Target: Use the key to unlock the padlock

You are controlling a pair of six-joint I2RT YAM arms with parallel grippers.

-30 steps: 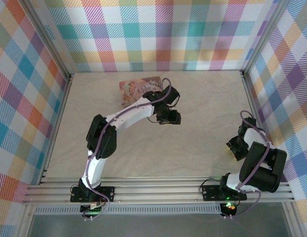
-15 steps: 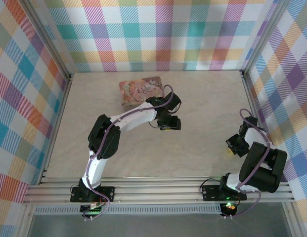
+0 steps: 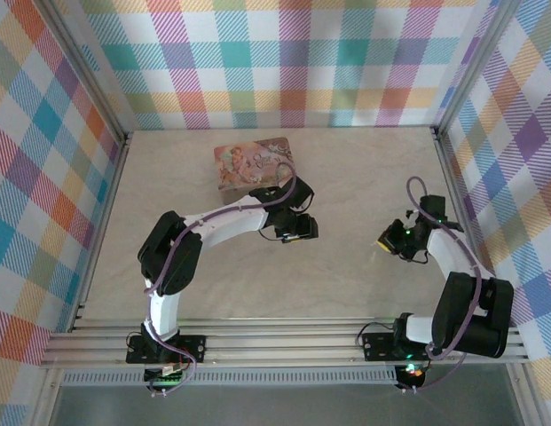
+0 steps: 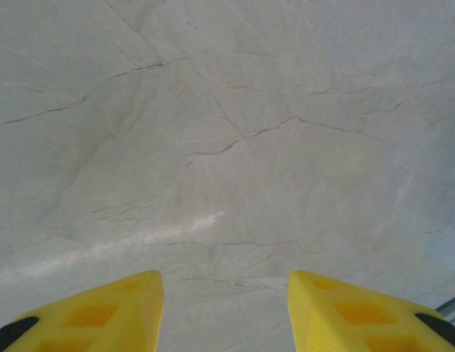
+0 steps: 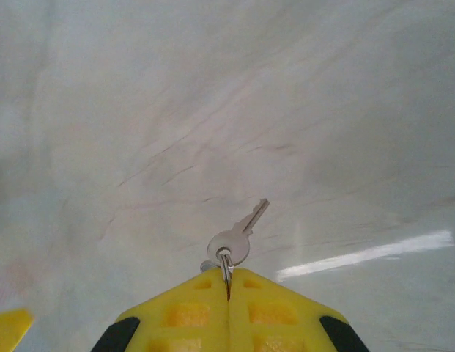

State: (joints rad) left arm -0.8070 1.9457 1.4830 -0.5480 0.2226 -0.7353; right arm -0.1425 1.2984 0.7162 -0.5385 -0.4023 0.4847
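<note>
well to the right of the pink tin point(image 3: 253, 162), and nearer the arm bases than it, the key point(image 5: 239, 235) hangs from the right end effector point(image 5: 228, 280). it is small and silvery, with a rounded head and a short blade that slants up and to the right in the right wrist view. a thin metal ring point(image 5: 223, 258) runs through the hole in its head. the two yellow fingers point(image 5: 187, 315) are pressed together on that ring with no gap between them, so the key dangles just past their tips. under it lies pale, veined tabletop point(image 5: 139, 110) with a bright streak of reflected light; whether the key touches that surface i cannot tell. seen from the top external view, the right end effector point(image 3: 387, 243) sits well apart from the tin, off to its right, at the end of the right arm point(image 3: 452, 266).

just on the near side of the tin, by its right near corner, sits the left end effector point(image 3: 293, 228), carried by the white left arm point(image 3: 222, 216) that curves up from its base. its yellow fingers point(image 4: 102, 319) stand apart with nothing between them, and bare tabletop shows in the gap. the tin lies flat, close to the left end effector and well apart from the key.
</note>
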